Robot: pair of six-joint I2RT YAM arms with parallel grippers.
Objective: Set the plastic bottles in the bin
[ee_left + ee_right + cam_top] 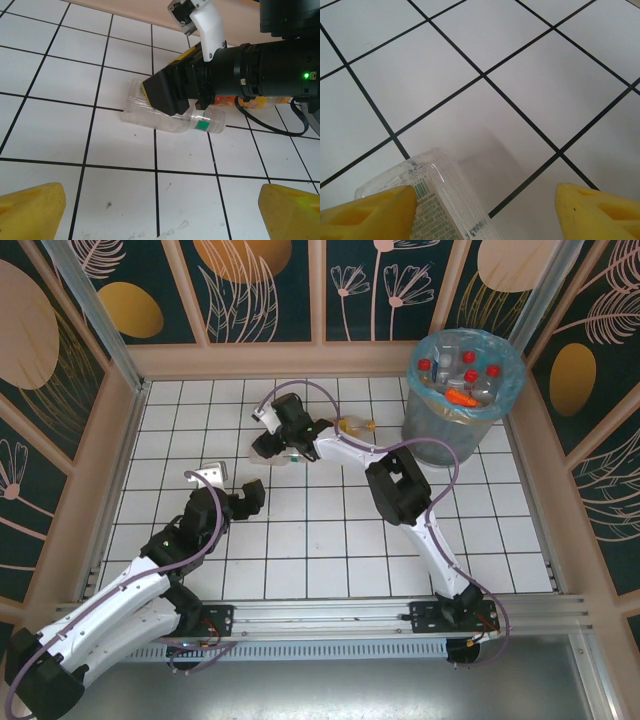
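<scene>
The bin (445, 440) stands at the far right corner of the surface (300, 560), with several capped bottles (460, 375) inside it. A clear bottle (170, 120) lies on its side near the far edge. The right hand (485, 212) sits over it, fingers apart, one fingertip (370, 210) touching it. An orange-labelled bottle (265, 102) lies between it and the bin. The left hand (160, 210) hovers near, wide and empty.

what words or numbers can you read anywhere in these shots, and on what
No text is legible anywhere.
Barcode and small print on the clear bottle, right wrist view: too blurred to read.
Print on the orange-labelled bottle, left wrist view: too blurred to read.
Labels on the bottles inside the bin: too small to read.
</scene>
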